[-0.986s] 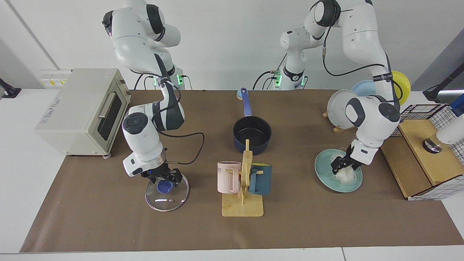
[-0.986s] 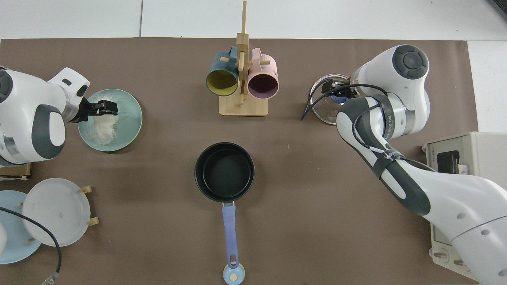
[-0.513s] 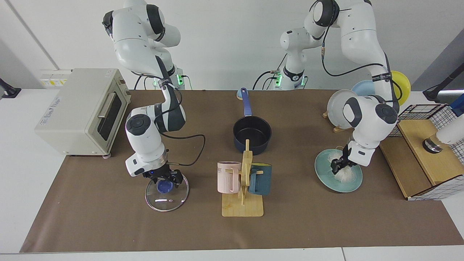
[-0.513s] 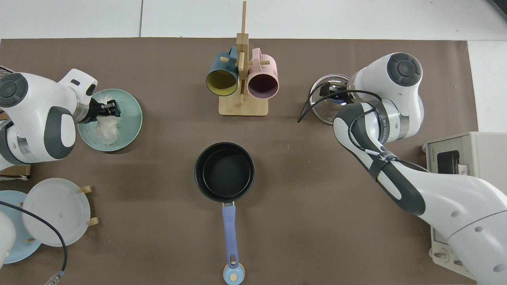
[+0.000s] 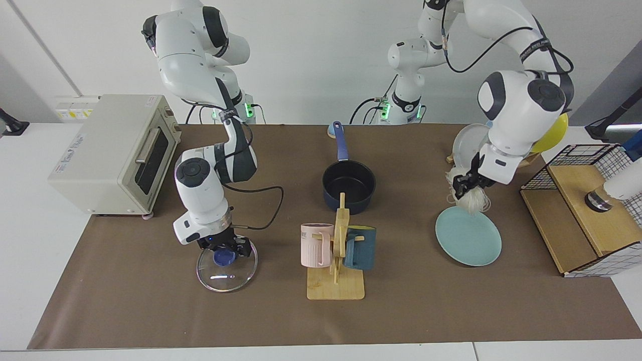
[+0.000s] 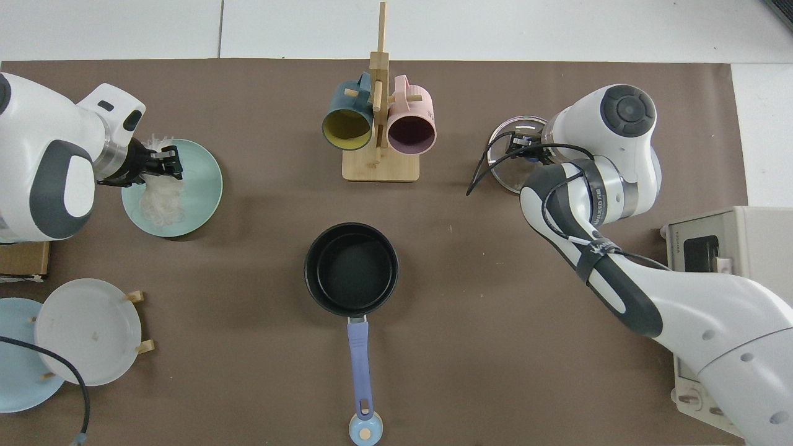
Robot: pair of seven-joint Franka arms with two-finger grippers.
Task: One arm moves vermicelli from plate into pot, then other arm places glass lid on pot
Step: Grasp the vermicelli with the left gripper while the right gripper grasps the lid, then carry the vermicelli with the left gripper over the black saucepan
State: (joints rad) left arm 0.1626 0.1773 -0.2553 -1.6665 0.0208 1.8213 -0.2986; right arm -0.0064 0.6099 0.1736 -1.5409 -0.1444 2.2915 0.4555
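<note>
My left gripper point(image 5: 464, 186) is shut on the vermicelli point(image 5: 471, 200), a white bundle of strands hanging from it just above the far edge of the teal plate point(image 5: 469, 235). From above, the left gripper point(image 6: 162, 164) and the vermicelli point(image 6: 161, 201) lie over the plate point(image 6: 201, 186). The dark pot point(image 5: 349, 185) stands mid-table with nothing inside and its blue handle pointing towards the robots; it shows as the pot point(image 6: 350, 267) from above. My right gripper point(image 5: 224, 248) sits low over the glass lid point(image 5: 226, 271), with its fingers closing on the blue knob. The arm hides most of the lid point(image 6: 502, 161) from above.
A wooden mug rack point(image 5: 336, 260) with a pink and a teal mug stands in front of the pot. A toaster oven point(image 5: 110, 150) sits at the view's left. Upright plates in a rack point(image 5: 469, 145) and a wire basket with a wooden box point(image 5: 587, 215) are at the right.
The left gripper has risen from the plate with the vermicelli, which now hangs clear of it. The right gripper has settled onto the lid's knob, and the lid has shifted slightly.
</note>
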